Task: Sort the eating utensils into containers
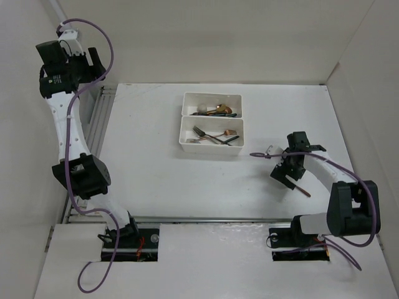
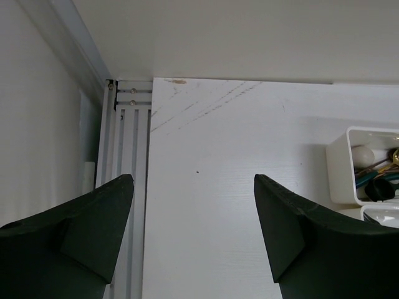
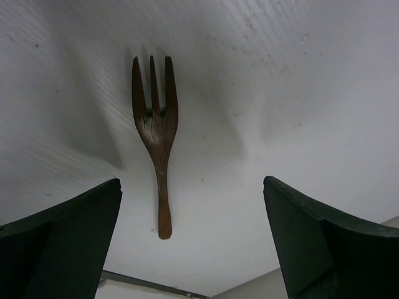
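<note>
Overhead light: bright, even and diffuse; the white table (image 1: 156,187) and walls (image 1: 218,37) are close to washed out, with no hard glare.
Overhead shadows: faint and soft-edged under the arms and along the trays (image 1: 211,149).
Left wrist: bright, with table scuff lines crisp; the fingers (image 2: 75,249) of the left end effector (image 2: 193,180) are dark and slightly soft.
Right wrist: dimmer, with a grey cast; broad soft shadows spread on both sides of the sharp fork (image 3: 156,124); the fingers (image 3: 56,243) of the right end effector (image 3: 192,182) are near-black and show little detail.
</note>
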`<state>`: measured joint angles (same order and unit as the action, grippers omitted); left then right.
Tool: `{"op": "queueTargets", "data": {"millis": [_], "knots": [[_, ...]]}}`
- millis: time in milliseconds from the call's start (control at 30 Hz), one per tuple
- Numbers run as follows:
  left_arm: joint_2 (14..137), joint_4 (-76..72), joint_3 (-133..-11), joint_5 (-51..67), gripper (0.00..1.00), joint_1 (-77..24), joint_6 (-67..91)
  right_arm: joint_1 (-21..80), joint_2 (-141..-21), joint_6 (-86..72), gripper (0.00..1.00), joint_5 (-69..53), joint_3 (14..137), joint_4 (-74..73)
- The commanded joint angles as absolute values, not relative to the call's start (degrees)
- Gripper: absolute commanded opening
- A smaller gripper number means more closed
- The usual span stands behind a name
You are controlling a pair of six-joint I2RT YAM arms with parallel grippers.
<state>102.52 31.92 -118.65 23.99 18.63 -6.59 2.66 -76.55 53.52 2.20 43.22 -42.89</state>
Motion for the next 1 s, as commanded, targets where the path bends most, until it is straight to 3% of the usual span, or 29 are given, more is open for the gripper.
{"op": "queueTargets", "data": {"millis": [0, 133, 167, 200, 333, 467, 500, 567, 967], "knots": [[102.1, 30.2, -121.2, 24.4, 0.76, 20.2, -6.1, 2.2, -78.6, 50.9, 1.00, -0.3, 42.5, -37.4], [102.7, 30.2, -121.2, 23.6, 0.76, 21.3, -6.6, 2.2, -81.5, 49.8, 0.89, -2.4, 41.2, -35.7], [102.1, 30.2, -121.2, 23.0, 0.76, 21.9, -6.6, 1.7, -81.5, 50.4, 0.76, -2.4, 41.2, -35.7], [102.1, 30.2, -121.2, 22.4, 0.76, 22.5, -7.3, 1.7, -82.1, 50.4, 0.69, -1.3, 41.2, -35.7], [102.1, 30.8, -121.2, 20.7, 0.76, 23.7, -8.5, 1.7, -84.5, 50.4, 0.57, 0.0, 42.6, -36.5], [102.1, 30.8, -122.3, 20.2, 0.76, 24.9, -8.5, 1.7, -87.6, 51.1, 0.38, -0.7, 45.1, -39.2], [102.1, 30.8, -122.3, 20.2, 0.76, 24.9, -8.5, 1.7, -88.2, 51.8, 0.22, -0.7, 45.1, -39.2], [102.1, 30.8, -122.9, 20.2, 0.76, 25.4, -8.5, 2.3, -89.6, 51.8, 0.00, -1.3, 47.4, -40.6], [100.5, 31.3, -122.9, 20.2, 0.76, 25.9, -10.2, 6.0, -96.9, 45.8, 0.00, -7.1, 64.4, -41.7]]}}
